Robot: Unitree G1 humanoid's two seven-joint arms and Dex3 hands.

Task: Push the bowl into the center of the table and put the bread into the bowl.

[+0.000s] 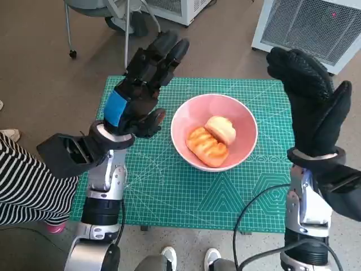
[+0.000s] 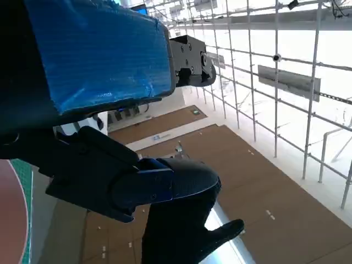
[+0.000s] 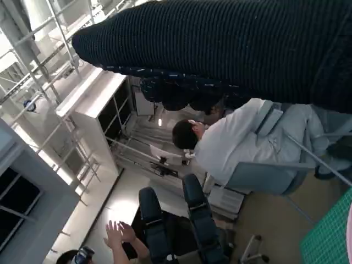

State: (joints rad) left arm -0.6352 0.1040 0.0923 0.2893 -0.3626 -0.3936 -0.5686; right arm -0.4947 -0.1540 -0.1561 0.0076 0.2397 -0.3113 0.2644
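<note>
Both hands are raised above the table and nothing is held in either. The left hand (image 1: 141, 90), black with blue tape over its back, is seen with its fingers stretched out and apart; the right hand (image 1: 313, 104), in its knitted glove, is likewise spread flat and empty. Between the two, just inward of the left hand's thumb and well inward of the right palm, the pink bowl (image 1: 214, 131) stands on the green cutting mat (image 1: 169, 197), near the middle of it. Two pieces of bread are lying inside the bowl: a grilled, orange-brown piece (image 1: 206, 146) and a paler round bun (image 1: 220, 129), touching one another.

The task is judged to be nearly or wholly done (both steps appear met). Risk lies mainly in the withdrawal: if the left hand were lowered or swung inward, the bowl's rim could be clipped by the thumb and the bowl pushed off centre or tipped, spilling the bread. A person's striped sleeve (image 1: 22, 186) is near the left forearm and could be brushed.
</note>
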